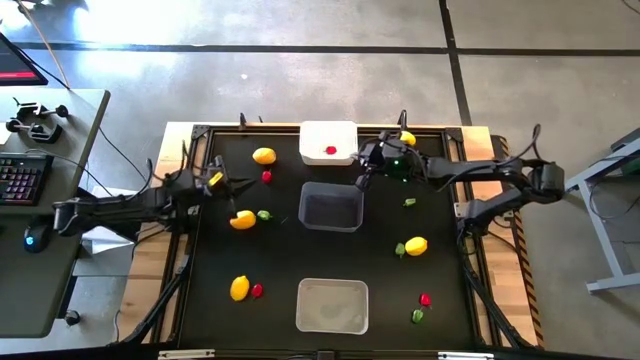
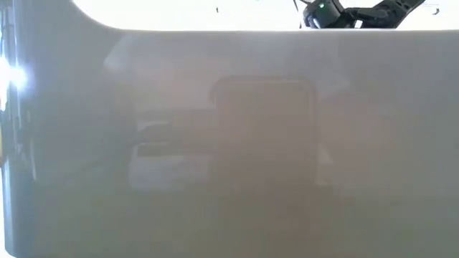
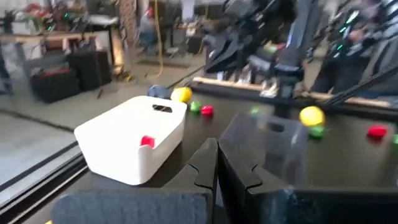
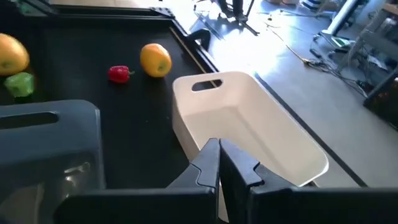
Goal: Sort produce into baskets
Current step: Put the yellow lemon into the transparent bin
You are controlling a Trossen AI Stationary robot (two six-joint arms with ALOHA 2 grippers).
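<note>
The white basket [image 1: 328,135] stands at the table's far middle with a red piece [image 1: 331,151] in it. The dark clear basket [image 1: 331,207] is at the centre and the pale grey basket [image 1: 333,304] at the near middle. Lemons [image 1: 264,155] [image 1: 242,220] [image 1: 240,288] [image 1: 415,245], red pieces [image 1: 267,176] and green pieces [image 1: 410,202] lie scattered on the mat. My right gripper [image 4: 219,163] is shut and empty above the white basket's [image 4: 261,130] right end. My left gripper [image 3: 217,167] is shut and empty at the left [image 1: 230,184], above the mat.
A lemon [image 1: 407,138] lies at the far edge beside my right arm [image 1: 440,168]. A red piece [image 1: 425,298] and a green piece [image 1: 417,316] lie near right. The pale basket's wall [image 2: 229,143] fills the low view. A desk with a keyboard [image 1: 20,180] stands left of the table.
</note>
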